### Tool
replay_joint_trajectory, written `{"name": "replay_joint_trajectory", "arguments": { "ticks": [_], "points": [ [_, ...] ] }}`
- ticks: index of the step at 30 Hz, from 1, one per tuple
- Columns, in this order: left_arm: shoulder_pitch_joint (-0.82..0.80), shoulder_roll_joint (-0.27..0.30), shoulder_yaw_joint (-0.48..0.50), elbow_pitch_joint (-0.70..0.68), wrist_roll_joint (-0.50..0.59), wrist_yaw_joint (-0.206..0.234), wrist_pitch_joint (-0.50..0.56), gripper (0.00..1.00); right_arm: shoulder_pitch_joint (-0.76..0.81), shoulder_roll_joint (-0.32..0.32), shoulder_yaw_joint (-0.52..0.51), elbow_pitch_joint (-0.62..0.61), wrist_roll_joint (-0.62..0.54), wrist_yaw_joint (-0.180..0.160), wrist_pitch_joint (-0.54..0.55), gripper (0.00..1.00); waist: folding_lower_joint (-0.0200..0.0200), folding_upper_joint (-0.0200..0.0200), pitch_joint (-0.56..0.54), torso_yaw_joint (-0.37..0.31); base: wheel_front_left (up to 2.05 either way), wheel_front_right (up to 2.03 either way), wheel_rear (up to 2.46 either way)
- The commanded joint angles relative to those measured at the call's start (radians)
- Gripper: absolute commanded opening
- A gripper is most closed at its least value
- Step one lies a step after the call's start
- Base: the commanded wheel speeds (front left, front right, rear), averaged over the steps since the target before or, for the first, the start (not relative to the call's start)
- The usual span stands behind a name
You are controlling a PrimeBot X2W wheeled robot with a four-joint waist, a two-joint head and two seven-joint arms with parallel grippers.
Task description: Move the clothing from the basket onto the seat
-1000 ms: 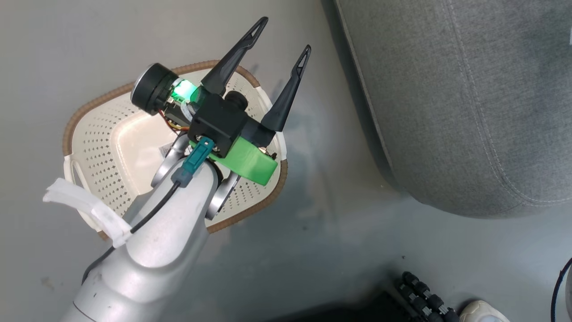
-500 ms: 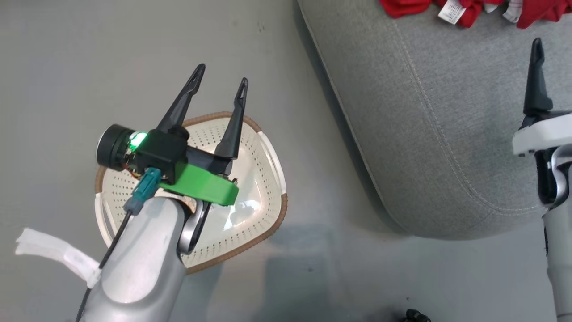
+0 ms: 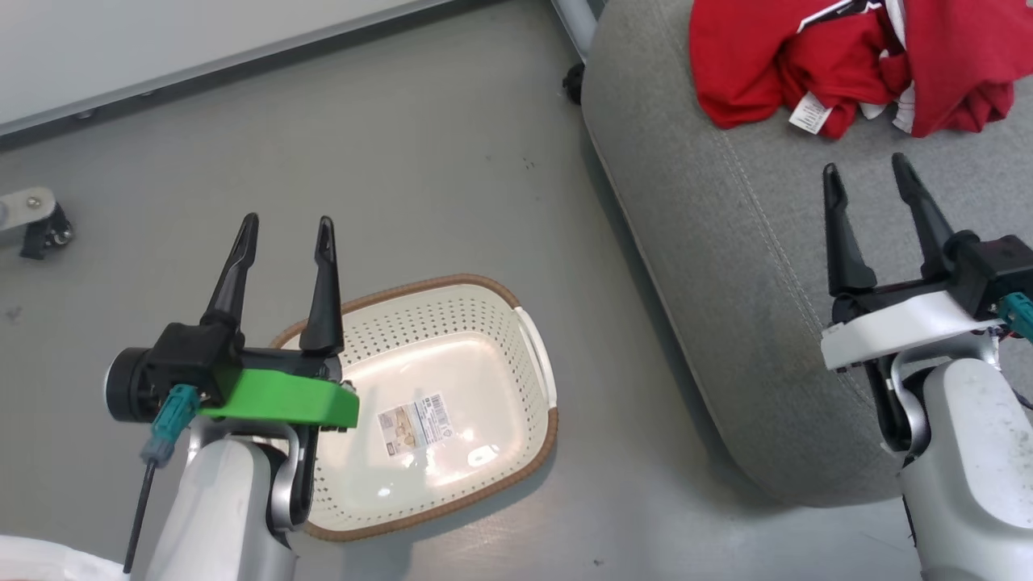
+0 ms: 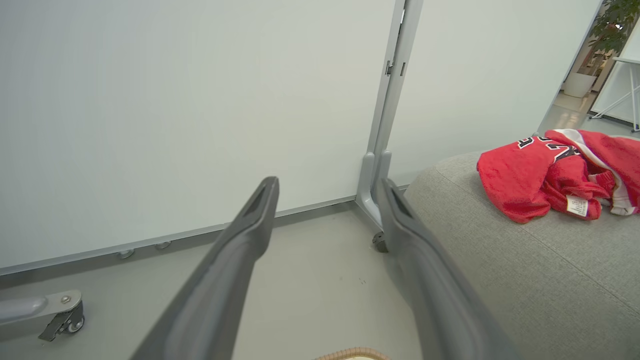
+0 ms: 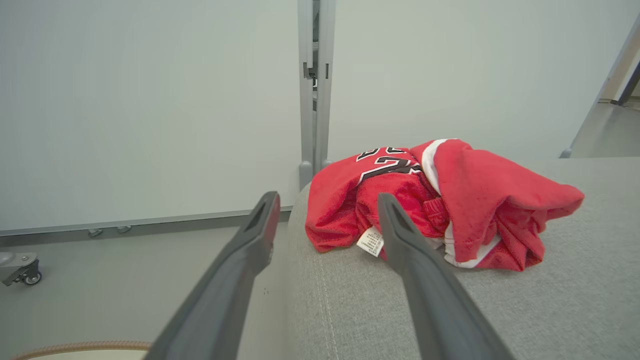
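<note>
Evidently the job looks done: the left gripper (image 3: 286,226) hangs open, empty, over the left rim of the basket (image 3: 472,279), which holds just a sticker (image 3: 411,424); right of the basket the clothing (image 3: 775,73) lies heaped on the seat (image 3: 726,282), right gripper (image 3: 865,165) open nearby. Next: probably retire both arms.

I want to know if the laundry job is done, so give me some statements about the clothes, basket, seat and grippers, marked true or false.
1. The bright red sports clothing lies on the large light grey fabric seat. True.
2. The cream-white perforated plastic basket holds a garment. False: only a label shows inside.
3. The left gripper is open and empty. True.
4. The right gripper is clamped on the clothing. False: it is open, holding nothing.
</note>
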Motion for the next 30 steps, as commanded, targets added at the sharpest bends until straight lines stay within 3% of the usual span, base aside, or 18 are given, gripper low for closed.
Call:
{"name": "replay_joint_trajectory", "arguments": {
  "ticks": [1, 12, 30],
  "points": [
    [0.028, -0.006, 0.016, -0.005, 0.006, -0.003, 0.000, 1.00, 0.023, 0.003, 0.009, -0.011, 0.000, -0.001, 0.000, 1.00, 0.0001, 0.0000, -0.065, 0.067, 0.00, 0.00, 0.00],
    [0.118, -0.038, 0.108, -0.014, 0.031, -0.024, 0.000, 1.00, 0.083, 0.048, 0.071, -0.057, -0.014, -0.001, 0.000, 1.00, 0.0001, 0.0000, -0.137, 0.168, 0.00, 0.00, 0.00],
    [0.240, -0.049, 0.120, -0.012, 0.037, -0.038, 0.000, 1.00, 0.299, 0.090, 0.071, -0.159, -0.033, -0.001, 0.000, 1.00, 0.0001, 0.0000, -0.259, 0.183, 0.00, 0.00, 0.00]
  ]
}}
